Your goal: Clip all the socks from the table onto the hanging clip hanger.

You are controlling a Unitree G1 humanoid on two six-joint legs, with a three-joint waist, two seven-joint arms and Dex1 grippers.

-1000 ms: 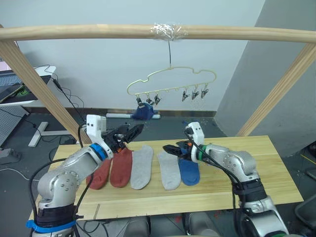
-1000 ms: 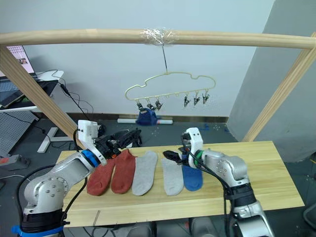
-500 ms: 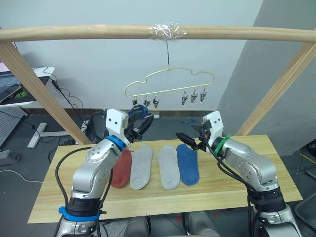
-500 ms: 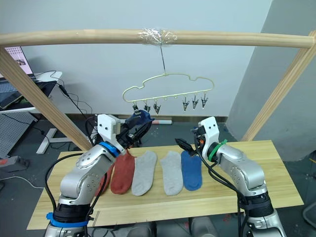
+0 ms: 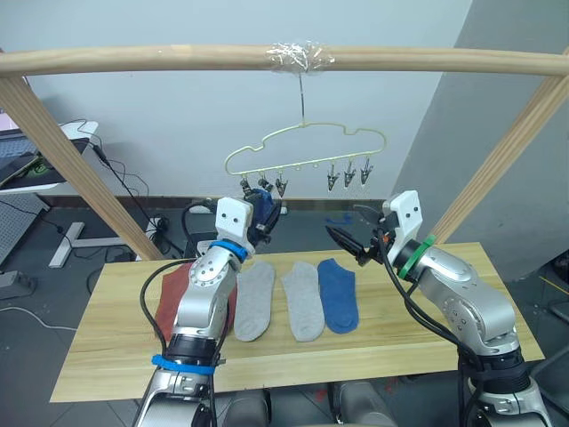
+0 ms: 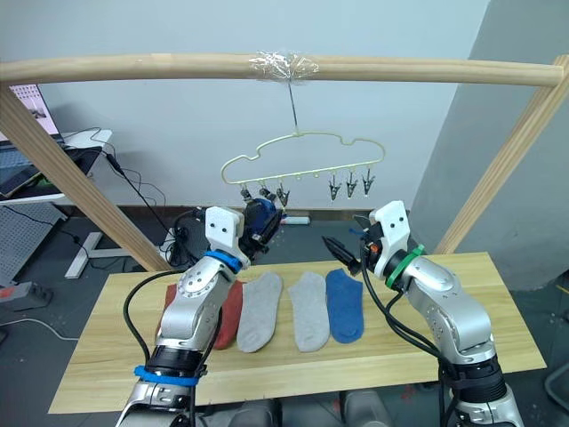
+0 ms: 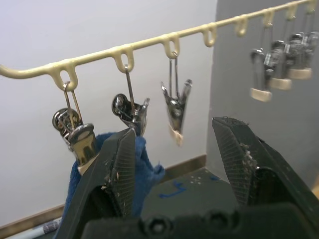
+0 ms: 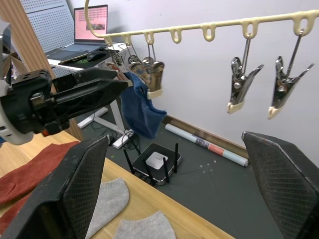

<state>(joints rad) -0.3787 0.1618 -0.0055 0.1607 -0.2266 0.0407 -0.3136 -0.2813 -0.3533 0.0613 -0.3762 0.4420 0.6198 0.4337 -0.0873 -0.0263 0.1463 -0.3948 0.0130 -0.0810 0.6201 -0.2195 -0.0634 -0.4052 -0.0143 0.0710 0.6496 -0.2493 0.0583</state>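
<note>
Blue sock (image 7: 144,164) beside spread left fingers (image 7: 122,164), under clip hanger (image 7: 172,40)

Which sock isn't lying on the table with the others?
One blue sock. It hangs up at the clip hanger, beside the left tool, while the red, grey and other blue socks lie flat on the table.

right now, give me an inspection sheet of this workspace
surface: table, pale wood planks.
job's things: two grey socks, one blue sock and red socks lie flat; the red ones are partly hidden. Second blue sock hangs from a clip on the clip hanger.
clutter: nothing seen.
grippers: left tool open by the hung sock; right tool open, raised.
cables: black cables along the arms.
surroundings: wooden pole frame, laptop, router on the floor.
</note>
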